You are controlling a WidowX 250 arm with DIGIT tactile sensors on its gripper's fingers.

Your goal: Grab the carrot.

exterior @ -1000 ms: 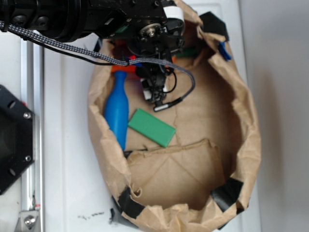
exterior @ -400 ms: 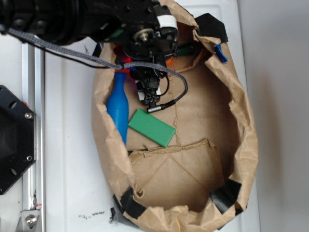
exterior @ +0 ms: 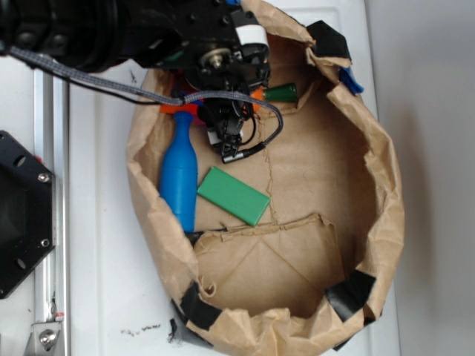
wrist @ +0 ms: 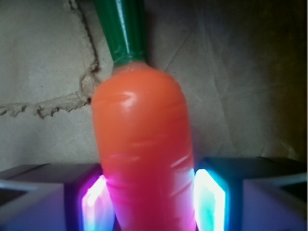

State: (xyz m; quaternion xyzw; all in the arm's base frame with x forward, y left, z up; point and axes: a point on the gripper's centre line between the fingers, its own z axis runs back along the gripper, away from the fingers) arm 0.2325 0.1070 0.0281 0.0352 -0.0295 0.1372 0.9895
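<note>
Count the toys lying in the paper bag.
3: the carrot between the gripper fingers at the bag's top, the blue bottle along the left wall, the green block beside it. The arm may hide more.

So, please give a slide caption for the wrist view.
End effector closed around the orange carrot, green stem pointing away, above brown paper.

The arm has barely shifted, the carrot's (exterior: 276, 93) green stem shows more, and the bag (exterior: 386, 222) moved.

arm (exterior: 111, 30): black | braided grey cable (exterior: 89, 74) | hand (wrist: 147, 202): glowing pink/cyan pads
</note>
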